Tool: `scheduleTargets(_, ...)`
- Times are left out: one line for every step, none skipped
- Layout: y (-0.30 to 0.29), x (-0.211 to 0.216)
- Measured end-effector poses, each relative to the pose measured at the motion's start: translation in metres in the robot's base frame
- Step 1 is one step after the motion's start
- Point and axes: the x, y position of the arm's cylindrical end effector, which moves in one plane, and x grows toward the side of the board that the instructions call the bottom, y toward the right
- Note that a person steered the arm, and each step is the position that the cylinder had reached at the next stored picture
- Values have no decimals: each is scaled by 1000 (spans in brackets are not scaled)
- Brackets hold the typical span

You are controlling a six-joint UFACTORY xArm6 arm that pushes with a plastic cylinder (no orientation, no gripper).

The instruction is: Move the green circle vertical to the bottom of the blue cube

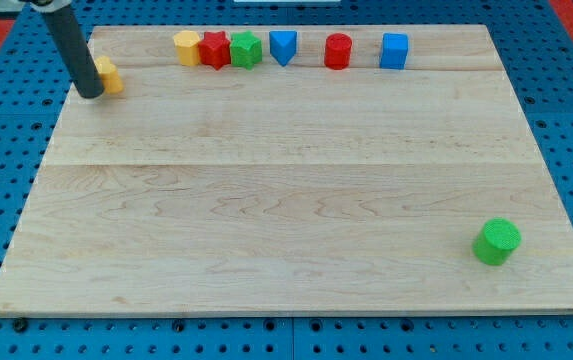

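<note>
The green circle [496,242], a short green cylinder, stands near the view's bottom right corner of the wooden board [286,200]. The blue cube [394,51] sits in the row along the view's top edge, right of centre, far above the green circle and somewhat to its left. My tip [91,93] rests at the view's top left, touching the left side of a small yellow block [111,76]. It is far from both the green circle and the blue cube.
Along the top edge, from left to right, stand a yellow hexagonal block [187,47], a red star [214,50], a green star-like block [246,49], a blue triangular block [283,46] and a red cylinder [338,50].
</note>
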Motion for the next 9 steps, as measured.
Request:
scheduleTargets(1, -8)
scheduleTargets(12, -36)
scheduleTargets(15, -59)
scheduleTargets(16, -58)
scheduleTargets(33, -21)
scheduleTargets(123, 52)
scheduleTargets(220, 104)
scheduleTargets(339, 104)
scheduleTargets(464, 117)
